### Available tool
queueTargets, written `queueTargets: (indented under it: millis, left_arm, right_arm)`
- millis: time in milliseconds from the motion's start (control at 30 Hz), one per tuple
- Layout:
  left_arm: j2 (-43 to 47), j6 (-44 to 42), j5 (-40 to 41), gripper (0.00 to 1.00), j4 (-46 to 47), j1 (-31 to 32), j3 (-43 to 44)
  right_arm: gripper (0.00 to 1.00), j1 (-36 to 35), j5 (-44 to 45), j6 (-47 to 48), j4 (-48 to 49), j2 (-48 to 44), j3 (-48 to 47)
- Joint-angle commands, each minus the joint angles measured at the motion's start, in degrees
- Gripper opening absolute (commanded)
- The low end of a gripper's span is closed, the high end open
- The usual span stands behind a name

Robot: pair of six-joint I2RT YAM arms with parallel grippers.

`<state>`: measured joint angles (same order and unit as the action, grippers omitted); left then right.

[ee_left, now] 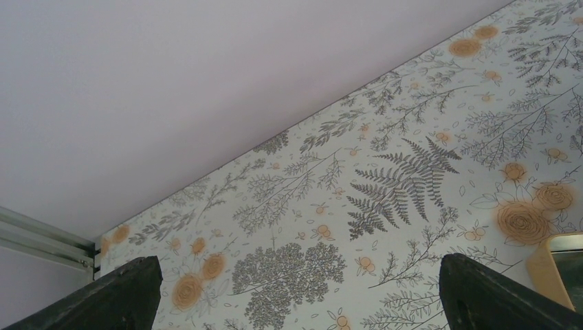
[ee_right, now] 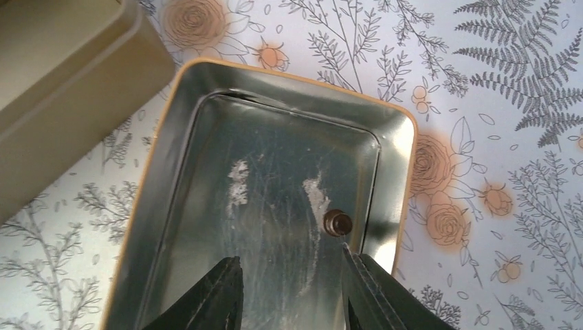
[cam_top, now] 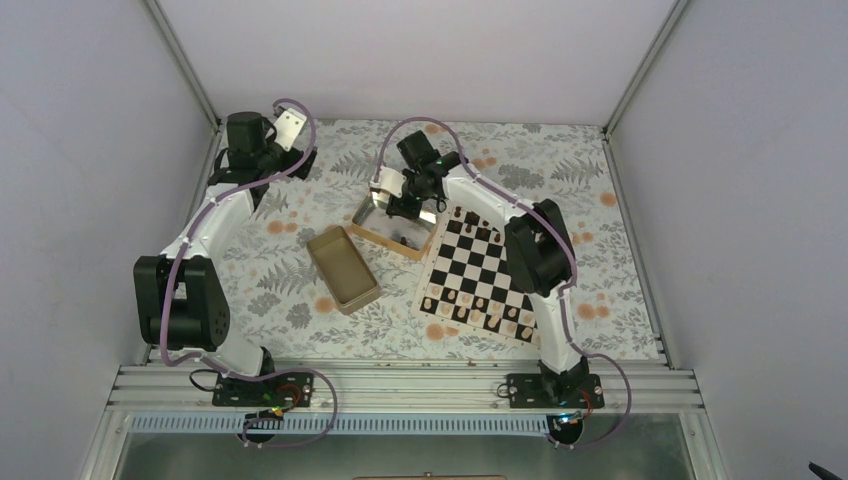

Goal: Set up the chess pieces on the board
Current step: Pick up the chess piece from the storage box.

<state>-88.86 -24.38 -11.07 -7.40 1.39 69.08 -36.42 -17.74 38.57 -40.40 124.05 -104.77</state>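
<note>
The board (cam_top: pixel 480 265) lay on the right half of the bench (cam_top: pixel 560 170), its long rows tilted toward the near right corner. Pale pieces (cam_top: pixel 470 312) filled the 2 rows nearest the near edge of the bench. Along the board's far side only a few dark chess pieces (cam_top: pixel 474 222) stood. Their exact count was too small to tell, but that side looked far from full.

The right end effector (ee_right: pixel 299 295) hung over the open tin (ee_right: pixel 395 148), which sat near the middle of the bench just beside the board's far left corner. Its jaws were partly apart with nothing between them. 1 dark piece (ee_right: pixel 337 223) stood on the tin's floor, just ahead of the right-hand finger; the near part of the tin was hidden. A second tin (cam_top: pixel 343 268) lay closer to the near edge of the bench.

The left end effector (ee_left: pixel 299 275) hovered over bare bench near the far left corner, jaws wide apart and empty.

By my reading the pale side was done, and most of the dark side was left.
</note>
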Motion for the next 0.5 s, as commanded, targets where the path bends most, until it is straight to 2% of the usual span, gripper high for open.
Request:
queueTargets:
  millis: [0, 467]
  left_arm:
    - [1.7, 0.7, -0.4, 1.00, 1.3, 0.1, 0.5]
    - [1.9, 0.7, -0.5, 1.00, 1.4, 0.0, 0.5]
  right_arm:
    - [0.39, -0.8, 2.7, 1.7, 2.3, 2.0, -2.3]
    - [0.39, -1.8, 6.1, 1.0, 3.1, 7.9, -5.9]
